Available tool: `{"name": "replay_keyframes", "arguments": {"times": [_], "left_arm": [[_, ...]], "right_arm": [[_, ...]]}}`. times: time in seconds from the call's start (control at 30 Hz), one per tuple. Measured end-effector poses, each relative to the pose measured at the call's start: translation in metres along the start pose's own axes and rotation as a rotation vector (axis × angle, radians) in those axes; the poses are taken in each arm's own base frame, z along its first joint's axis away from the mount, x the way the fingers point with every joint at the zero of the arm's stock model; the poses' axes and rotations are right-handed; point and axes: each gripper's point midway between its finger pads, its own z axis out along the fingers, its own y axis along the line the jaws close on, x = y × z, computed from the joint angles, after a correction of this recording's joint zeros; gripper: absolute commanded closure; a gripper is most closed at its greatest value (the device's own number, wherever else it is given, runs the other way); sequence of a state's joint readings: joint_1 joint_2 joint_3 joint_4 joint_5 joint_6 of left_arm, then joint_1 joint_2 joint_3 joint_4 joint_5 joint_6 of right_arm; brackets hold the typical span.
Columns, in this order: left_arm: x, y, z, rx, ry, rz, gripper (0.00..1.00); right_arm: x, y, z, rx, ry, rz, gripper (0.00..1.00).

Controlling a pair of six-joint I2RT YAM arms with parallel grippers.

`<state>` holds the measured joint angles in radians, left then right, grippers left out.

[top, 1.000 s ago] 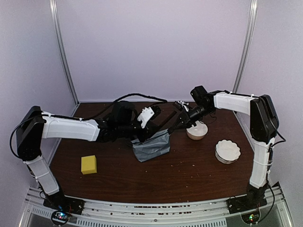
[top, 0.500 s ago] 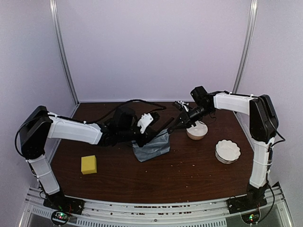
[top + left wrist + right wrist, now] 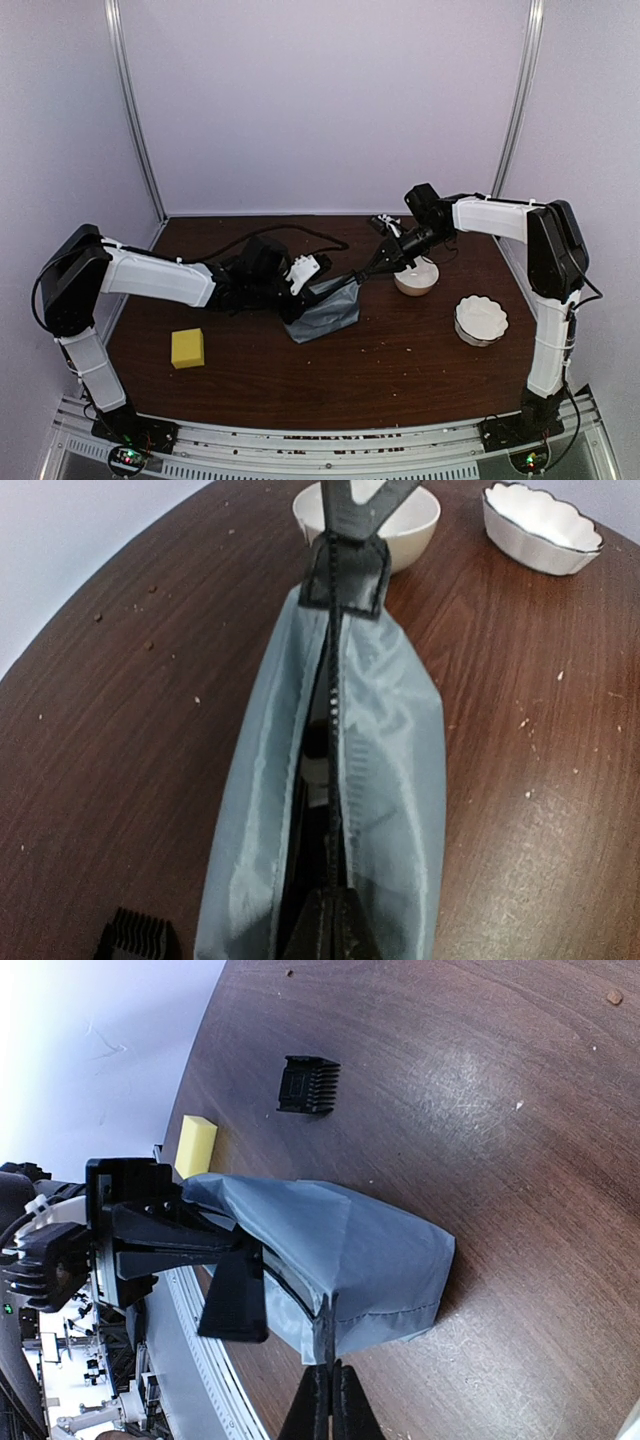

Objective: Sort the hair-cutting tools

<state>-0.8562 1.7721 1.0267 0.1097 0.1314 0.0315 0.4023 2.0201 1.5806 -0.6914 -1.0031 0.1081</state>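
The grey zip pouch point(image 3: 325, 310) hangs stretched between both grippers just above the table. My left gripper point(image 3: 335, 932) is shut on its near zip end. My right gripper point(image 3: 328, 1400) is shut on the black tab point(image 3: 345, 575) at its far end. The zip is partly open, and a black clipper with a pale part point(image 3: 316, 775) shows inside. A tiny black comb attachment point(image 3: 308, 1085) lies on the table beside the pouch; it also shows in the left wrist view point(image 3: 135, 940). The scissors and the slim comb are out of view.
Two white bowls stand to the right, one just behind the right gripper point(image 3: 416, 277) and one nearer the table's right edge point(image 3: 481, 318). A yellow sponge point(image 3: 187, 348) lies at the front left. A black cable point(image 3: 290, 205) loops across the back of the table.
My left wrist has dropped lower and settled at the pouch's left end. The pouch now hangs taut between the two grippers. The right arm has barely moved.
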Motion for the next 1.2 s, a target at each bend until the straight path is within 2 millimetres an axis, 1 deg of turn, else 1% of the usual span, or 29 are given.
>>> {"name": "replay_keyframes", "arguments": {"times": [0.07, 0.33, 0.53, 0.67, 0.87, 1.13, 1.17, 1.2], "left_arm": [[0.011, 0.000, -0.001, -0.005, 0.051, -0.006, 1.00], [0.020, 0.000, -0.004, -0.004, 0.131, -0.033, 1.00], [0.031, 0.001, -0.006, -0.013, 0.182, -0.061, 1.00], [0.032, 0.000, -0.007, -0.007, 0.195, -0.062, 1.00], [0.034, -0.009, -0.009, 0.028, 0.225, -0.028, 1.00], [0.027, -0.013, -0.010, 0.020, 0.338, -0.003, 1.00], [0.027, -0.013, -0.011, 0.018, 0.346, -0.006, 0.98], [0.027, -0.013, -0.013, 0.016, 0.354, -0.011, 0.94]], "right_arm": [[0.000, 0.000, 0.000, 0.000, 0.001, 0.001, 1.00], [0.000, 0.000, 0.000, 0.000, 0.001, 0.001, 1.00], [0.001, 0.000, 0.000, 0.000, 0.001, 0.001, 1.00], [0.000, 0.000, 0.000, -0.001, 0.001, 0.001, 1.00], [0.003, -0.001, 0.001, -0.002, 0.005, 0.004, 1.00], [0.006, 0.000, 0.000, -0.003, 0.007, 0.001, 1.00], [0.006, 0.000, 0.000, -0.004, 0.007, 0.001, 1.00], [0.006, 0.001, 0.000, -0.005, 0.007, 0.000, 1.00]]}}
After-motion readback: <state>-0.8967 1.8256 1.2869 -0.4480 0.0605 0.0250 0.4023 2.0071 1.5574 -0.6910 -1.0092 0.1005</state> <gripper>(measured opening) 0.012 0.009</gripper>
